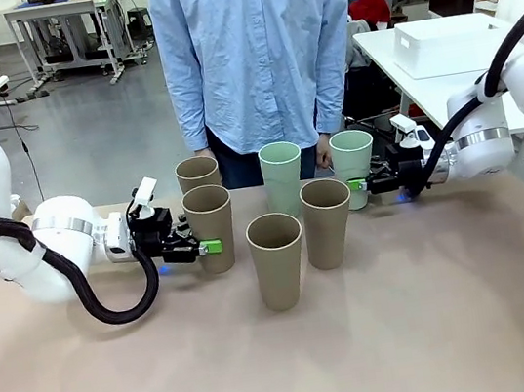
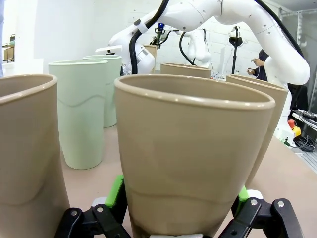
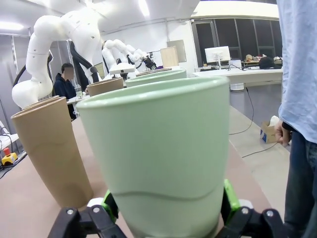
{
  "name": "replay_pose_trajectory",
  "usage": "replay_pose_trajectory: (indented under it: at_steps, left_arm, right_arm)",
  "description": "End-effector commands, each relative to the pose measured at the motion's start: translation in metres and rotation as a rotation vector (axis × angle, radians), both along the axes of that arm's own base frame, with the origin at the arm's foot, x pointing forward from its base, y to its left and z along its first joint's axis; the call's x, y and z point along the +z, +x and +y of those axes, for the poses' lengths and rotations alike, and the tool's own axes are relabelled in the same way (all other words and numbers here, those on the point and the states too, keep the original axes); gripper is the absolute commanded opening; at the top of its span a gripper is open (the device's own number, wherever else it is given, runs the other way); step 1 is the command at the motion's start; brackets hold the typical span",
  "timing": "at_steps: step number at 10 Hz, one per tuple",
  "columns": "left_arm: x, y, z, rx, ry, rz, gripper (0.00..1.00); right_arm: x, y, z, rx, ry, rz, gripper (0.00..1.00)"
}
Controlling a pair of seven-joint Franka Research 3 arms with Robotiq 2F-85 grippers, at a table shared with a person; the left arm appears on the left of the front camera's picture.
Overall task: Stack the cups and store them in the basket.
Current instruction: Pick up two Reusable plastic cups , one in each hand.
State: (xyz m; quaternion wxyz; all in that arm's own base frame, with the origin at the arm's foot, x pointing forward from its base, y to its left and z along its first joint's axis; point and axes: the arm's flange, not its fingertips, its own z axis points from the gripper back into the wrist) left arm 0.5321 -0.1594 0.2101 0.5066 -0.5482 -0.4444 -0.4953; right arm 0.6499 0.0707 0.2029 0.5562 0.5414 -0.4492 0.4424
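Looking barely begun: six cups (image 1: 277, 258) loose on counter (image 1: 440, 327), none stacked or in basket (image 1: 442, 46); left claw (image 1: 212, 245) wide around tan cup (image 1: 209, 219); right claw (image 1: 357, 185) wide around mint cup (image 1: 352, 155).

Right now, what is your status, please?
Left end effector open, astride tan cup. Right end effector open, astride mint cup. Nothing stacked. Neighbouring cups close.

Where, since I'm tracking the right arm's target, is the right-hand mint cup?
Front view: the mint cup stands far right in the group, between the open jaws of the right gripper, just beyond a tan cup.
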Motion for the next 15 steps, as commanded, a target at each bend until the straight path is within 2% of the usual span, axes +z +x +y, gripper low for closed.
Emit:
replay_pose_trajectory:
  at_steps: [1, 5, 6, 7, 8, 9, 10, 11, 12, 15]
  left_arm:
    - [-0.0003, -0.0022, -0.0046, 0.036, -0.015, -0.015, 1.00]
    - [-0.0007, -0.0033, -0.0041, 0.028, -0.009, -0.034, 0.98]
    - [-0.0003, -0.0042, -0.0033, 0.023, -0.009, -0.035, 0.80]
    - [0.0001, -0.0049, -0.0028, 0.022, -0.009, -0.037, 0.78]
    - [0.0012, -0.0058, -0.0023, 0.021, -0.012, -0.041, 0.61]
    - [0.0022, -0.0065, -0.0019, 0.022, -0.018, -0.045, 0.75]
    - [0.0033, -0.0068, -0.0016, 0.014, -0.025, -0.051, 0.41]
    - [0.0035, -0.0043, -0.0019, -0.001, -0.038, -0.044, 0.56]
    - [0.0005, 0.0003, 0.0000, 0.004, -0.004, -0.026, 0.56]
    - [0.0005, 0.0003, 0.0000, 0.004, -0.004, -0.026, 0.56]
  right_arm:
    - [0.0018, 0.0079, 0.0064, 0.006, -0.002, 0.019, 1.00]
    - [0.0039, 0.0064, 0.0043, 0.015, 0.007, 0.007, 1.00]
    - [0.0051, 0.0052, 0.0027, 0.021, 0.002, -0.005, 0.91]
    - [0.0057, 0.0052, 0.0019, 0.024, 0.004, -0.003, 0.80]
    - [0.0060, 0.0053, 0.0019, 0.028, 0.003, -0.005, 0.71]
    - [0.0065, 0.0051, 0.0020, 0.030, 0.002, -0.011, 0.60]
    - [0.0075, 0.0046, 0.0015, 0.030, 0.000, -0.017, 0.51]
    - [0.0061, 0.0033, 0.0016, 0.066, -0.025, -0.024, 0.41]
    - [0.0015, 0.0004, 0.0006, 0.008, 0.001, -0.004, 0.41]
    - [0.0015, 0.0004, 0.0006, 0.008, 0.001, -0.004, 0.41]
